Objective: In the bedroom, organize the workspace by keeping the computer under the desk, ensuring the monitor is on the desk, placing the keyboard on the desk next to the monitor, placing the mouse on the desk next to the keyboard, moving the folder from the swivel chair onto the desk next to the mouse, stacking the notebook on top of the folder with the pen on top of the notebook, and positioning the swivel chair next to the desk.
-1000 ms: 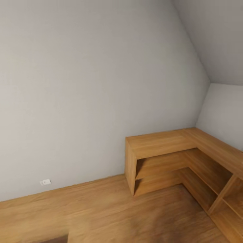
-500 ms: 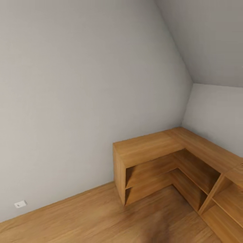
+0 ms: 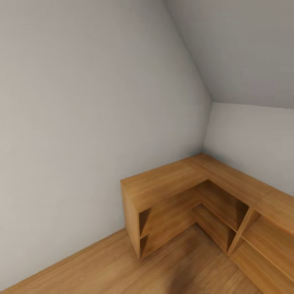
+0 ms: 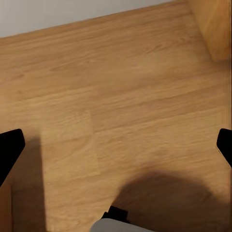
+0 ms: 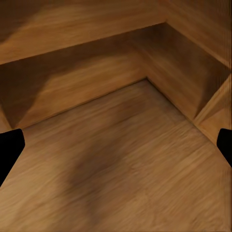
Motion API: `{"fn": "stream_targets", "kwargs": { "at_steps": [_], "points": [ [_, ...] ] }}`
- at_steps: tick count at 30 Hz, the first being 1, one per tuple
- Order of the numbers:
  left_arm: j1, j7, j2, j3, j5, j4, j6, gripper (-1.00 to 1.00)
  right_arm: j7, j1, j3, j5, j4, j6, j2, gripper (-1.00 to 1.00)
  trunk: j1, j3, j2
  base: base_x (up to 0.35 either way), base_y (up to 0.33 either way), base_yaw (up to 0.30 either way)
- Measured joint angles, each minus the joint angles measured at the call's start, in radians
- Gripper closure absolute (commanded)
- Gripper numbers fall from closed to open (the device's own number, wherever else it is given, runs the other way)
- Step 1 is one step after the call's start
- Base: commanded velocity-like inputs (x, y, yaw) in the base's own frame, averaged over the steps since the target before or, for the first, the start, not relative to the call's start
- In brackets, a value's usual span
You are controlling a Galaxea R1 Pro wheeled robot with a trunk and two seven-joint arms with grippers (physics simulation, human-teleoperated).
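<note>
A corner of the bedroom (image 3: 81, 122): grey wall meeting a sloped grey ceiling (image 3: 241, 49) over a light wood floor (image 3: 122, 269). An L-shaped low wooden shelf unit (image 3: 171, 183) wraps the corner, its open compartments bare. The left claw (image 4: 116, 145) hangs released over the floor, black fingertips (image 4: 9, 150) wide apart. The right claw (image 5: 116, 147) is likewise spread, facing the shelf unit's inner corner.

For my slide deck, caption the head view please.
Corner of an attic room: L-shaped wooden shelf unit against grey walls on a wood floor.
</note>
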Motion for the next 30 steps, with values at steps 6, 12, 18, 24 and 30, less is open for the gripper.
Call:
{"fn": "stream_targets", "kwargs": {
  "at_steps": [6, 12, 18, 24, 30],
  "points": [
    [0.000, -0.001, -0.001, -0.001, 0.000, 0.000, 0.000, -1.00, 0.000, 0.000, 0.000, 0.000, 0.000, 0.000, -0.001, -1.00, 0.000, 0.004, 0.000, 0.021, 0.000, -0.270],
    [0.000, -0.001, -0.001, -0.001, -0.001, 0.000, 0.002, -1.00, 0.001, 0.000, 0.001, 0.001, 0.000, 0.001, -0.004, -1.00, 0.000, 0.008, 0.000, 0.001, 0.000, -0.271],
    [0.000, -0.001, -0.001, -0.001, -0.001, 0.000, 0.002, -1.00, 0.002, 0.000, 0.001, 0.002, 0.000, 0.001, -0.005, -1.00, 0.000, 0.012, 0.000, 0.000, 0.000, -0.272],
    [0.000, -0.002, -0.001, -0.001, -0.002, 0.002, 0.002, -1.00, 0.003, 0.000, 0.003, 0.003, 0.000, 0.001, -0.007, -1.00, 0.000, 0.017, 0.000, 0.000, 0.000, -0.272],
    [0.000, -0.002, -0.001, -0.001, -0.002, 0.003, 0.002, -1.00, 0.003, 0.000, 0.003, 0.004, 0.000, 0.001, -0.010, -1.00, 0.000, 0.021, 0.000, 0.000, 0.000, -0.273]
  ]
}}
